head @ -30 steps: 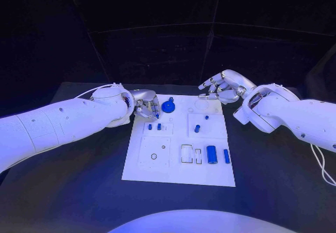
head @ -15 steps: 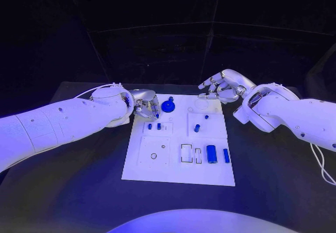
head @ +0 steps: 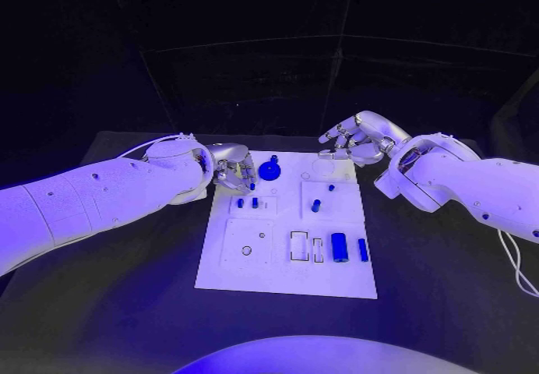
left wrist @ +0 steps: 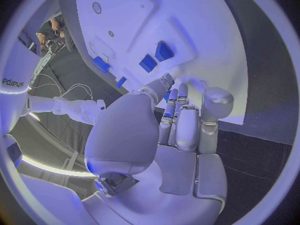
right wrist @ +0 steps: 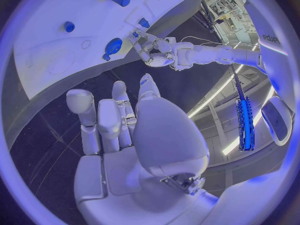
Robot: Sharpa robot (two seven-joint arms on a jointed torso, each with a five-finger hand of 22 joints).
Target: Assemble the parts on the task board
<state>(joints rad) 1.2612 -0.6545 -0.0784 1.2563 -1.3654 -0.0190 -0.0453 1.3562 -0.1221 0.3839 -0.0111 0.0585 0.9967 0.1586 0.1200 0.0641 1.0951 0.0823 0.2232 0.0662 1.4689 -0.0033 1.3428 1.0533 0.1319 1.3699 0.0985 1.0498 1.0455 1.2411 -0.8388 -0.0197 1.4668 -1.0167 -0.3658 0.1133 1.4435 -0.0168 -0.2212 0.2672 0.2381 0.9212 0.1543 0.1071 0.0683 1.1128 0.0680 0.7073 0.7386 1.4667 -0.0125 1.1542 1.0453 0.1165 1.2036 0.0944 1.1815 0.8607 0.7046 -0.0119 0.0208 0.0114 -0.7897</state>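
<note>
**Both hands poised at the far corners of the task board**

The left hand (head: pixel 233 169) sits at the far-left corner of the task board (head: pixel 269 284), its fingers (left wrist: pixel 177 116) curled downward and close together over the board's edge. They appear to pinch a small piece: the left wrist view shows fingertips bunched near the white surface, and a small blue piece is visible between them. That posture suggests a hand either settling a small part or about to pick one, so it stays low and close to the work.

The right hand (head: pixel 357 139) hovers just beyond the far-right corner, fingers (right wrist: pixel 99 120) apart and loosely bent, holding nothing. It likely waits there to stay out of the left hand's way while remaining near enough to help.

Inward from the left hand, a round blue knob-like part (head: pixel 269 169) stands just beside it at the board's far edge. Nearer the robot, 2 short blue pegs (head: pixel 247 203) stand upright in a left panel, and 2 more small blue pieces (head: pixel 317 206) occupy the right panel. In the nearest row a fat blue cylinder (head: pixel 339 247) and a thin blue bar (head: pixel 364 249) stand by open rectangular slots (head: pixel 300 245), which look unfilled, so assembly appears only partly done.
</note>
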